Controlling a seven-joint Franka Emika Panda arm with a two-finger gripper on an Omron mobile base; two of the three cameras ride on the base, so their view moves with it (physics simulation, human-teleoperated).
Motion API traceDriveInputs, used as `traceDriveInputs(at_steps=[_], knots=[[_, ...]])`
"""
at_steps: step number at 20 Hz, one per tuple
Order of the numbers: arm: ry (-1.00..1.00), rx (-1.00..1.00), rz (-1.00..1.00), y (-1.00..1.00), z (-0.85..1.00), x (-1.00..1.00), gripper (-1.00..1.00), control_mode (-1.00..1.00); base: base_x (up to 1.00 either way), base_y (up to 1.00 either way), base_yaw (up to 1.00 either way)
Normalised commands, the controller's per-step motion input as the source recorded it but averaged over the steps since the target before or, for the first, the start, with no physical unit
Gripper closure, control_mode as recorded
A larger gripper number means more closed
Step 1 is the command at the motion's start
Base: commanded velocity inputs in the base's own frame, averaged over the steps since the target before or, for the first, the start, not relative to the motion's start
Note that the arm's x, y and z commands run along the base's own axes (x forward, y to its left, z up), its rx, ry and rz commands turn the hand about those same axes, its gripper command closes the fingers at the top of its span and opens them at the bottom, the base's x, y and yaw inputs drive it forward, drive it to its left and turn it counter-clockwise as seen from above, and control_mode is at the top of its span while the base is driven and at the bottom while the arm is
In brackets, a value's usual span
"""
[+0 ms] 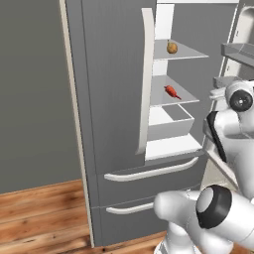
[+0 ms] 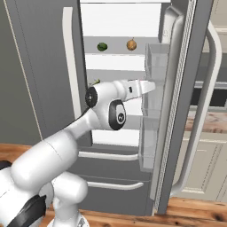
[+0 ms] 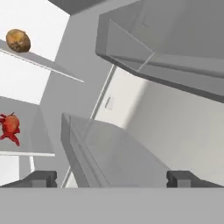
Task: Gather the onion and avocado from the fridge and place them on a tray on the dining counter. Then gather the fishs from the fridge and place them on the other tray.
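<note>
On the fridge (image 1: 114,99) shelf, the round onion (image 1: 172,47) shows no long axis.

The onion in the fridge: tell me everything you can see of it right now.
The onion is a small round golden-brown ball with darker mottling, resting on the upper clear shelf of the open fridge. The avocado lies apart from it on the same shelf. A red item sits one shelf below. The gripper is open, not touching it.
</note>
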Motion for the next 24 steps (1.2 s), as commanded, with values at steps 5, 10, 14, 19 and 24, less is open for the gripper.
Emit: traceDriveInputs(at_steps=[5, 10, 14, 19, 24], knots=[[-0.04, -0.02, 0.00, 0.57, 0.40, -0.44, -1.00, -1.00, 0.00, 0.00, 0.00], [0.04, 0.00, 0.02, 0.95, 0.34, -0.27, -1.00, -1.00, 0.00, 0.00, 0.00], [0.10, 0.07, 0.13, 0.93, 0.05, -0.20, -1.00, -1.00, 0.00, 0.00, 0.00], [0.02, 0.19, 0.14, 0.75, 0.02, -0.35, -1.00, -1.00, 0.00, 0.00, 0.00], [0.11, 0.26, 0.09, 0.70, 0.38, -0.30, -1.00, -1.00, 0.00, 0.00, 0.00]])
